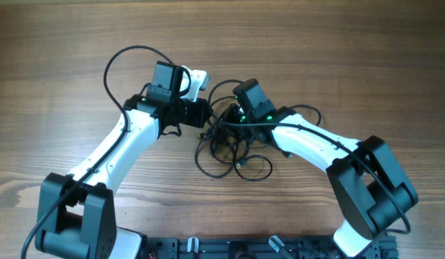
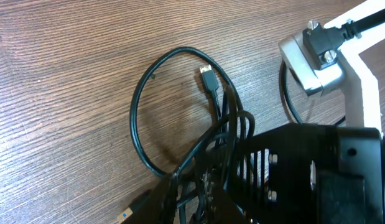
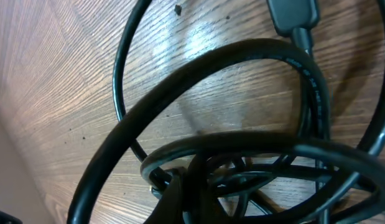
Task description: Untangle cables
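Overhead view: we see both arms reaching in over the wooden table, their ends meeting near the middle.
Left gripper: it sits at the left edge of the tangle. In the left wrist view, cords run into the dark parts at the bottom, and we cannot tell whether its jaws are released or clamped on one.
Cables: a bunch of thin black cords lies on the table between and just in front of the two grippers, with loops crossing one another. One loop ending in a small plug lies flat on the wood.
Right gripper: it is pushed into the right side of the bunch, jaws clenched. The right wrist view shows cords crowding close around it, but we cannot make out whether one is pinched.
Risk, tightening: if we pull apart while the loops cross, we judge the knot could cinch rather than open.
Risk, dragging: a pull from one side alone could haul the whole bunch across the table.
Risk, snagging: a loose loop could catch on either arm, since both sit right in the tangle.
Risk, slipping: a thin cord may slide out of closed jaws under load.
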